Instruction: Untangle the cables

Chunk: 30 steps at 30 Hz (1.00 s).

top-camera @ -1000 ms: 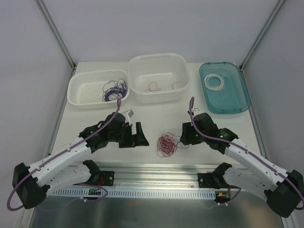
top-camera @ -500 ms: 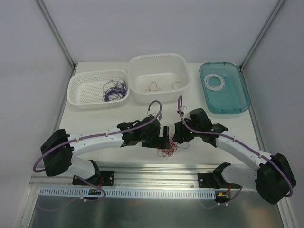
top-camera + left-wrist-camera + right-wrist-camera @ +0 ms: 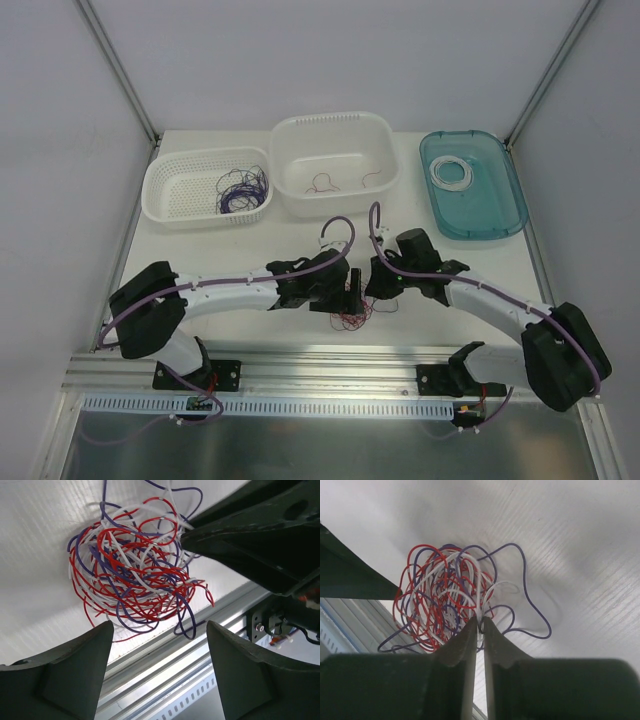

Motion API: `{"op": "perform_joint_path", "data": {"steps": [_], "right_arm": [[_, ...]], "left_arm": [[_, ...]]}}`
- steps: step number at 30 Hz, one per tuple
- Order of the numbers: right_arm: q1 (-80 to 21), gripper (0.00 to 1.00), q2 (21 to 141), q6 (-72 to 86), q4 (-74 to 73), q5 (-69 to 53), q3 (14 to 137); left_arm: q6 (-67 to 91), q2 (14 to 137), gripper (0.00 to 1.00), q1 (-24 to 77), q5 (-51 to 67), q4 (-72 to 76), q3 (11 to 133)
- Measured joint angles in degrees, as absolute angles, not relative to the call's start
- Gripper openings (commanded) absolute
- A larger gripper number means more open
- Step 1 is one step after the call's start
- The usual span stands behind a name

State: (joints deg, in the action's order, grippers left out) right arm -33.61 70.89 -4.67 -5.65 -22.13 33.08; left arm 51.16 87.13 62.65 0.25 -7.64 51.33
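one tangle of cables [image 3: 132, 575], left tool [image 3: 159, 630], right tool [image 3: 480, 622], three bins [image 3: 330, 120]

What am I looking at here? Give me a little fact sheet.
Centre: cable tangle, red, purple and white
Left pincer: open, facing the tangle
Right pincer: shut on tangle strands
White basket: purple wires
White tub: red wires
Teal tray: white coil

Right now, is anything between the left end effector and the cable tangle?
Nothing visible. Only bare table lies between the open left end effector and the tangle. The right end effector sits at the tangle's far side, shut on strands at its edge, outside the left one's path.
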Motion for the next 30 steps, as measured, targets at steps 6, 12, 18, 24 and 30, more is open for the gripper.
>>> {"op": "perform_joint_path", "data": {"steps": [6, 12, 18, 24, 30], "right_arm": [[-33.6, 0.01, 66.8, -4.5, -7.1, -21.9, 33.1], [-33.6, 0.01, 60.3, -3.6, -11.1, -21.7, 33.4], [-33.6, 0.01, 54.5, -2.6, -17.9, -20.3, 36.3], [-33.6, 0.01, 50.3, -2.4, -28.0, -17.5, 46.6], [-33.6, 0.01, 49.1, -3.4, -38.7, -13.0, 60.9]], "left_arm": [[53.0, 89.1, 0.63, 62.7, -3.2, -7.0, 51.3], [54.7, 90.7, 0.50, 62.6, -6.2, -5.7, 51.3], [56.3, 92.6, 0.08, 62.0, -7.3, -3.6, 51.3], [56.6, 92.9, 0.00, 59.1, -7.7, -0.5, 49.4], [56.7, 89.1, 0.00, 53.1, -7.7, 0.7, 42.9]]}}
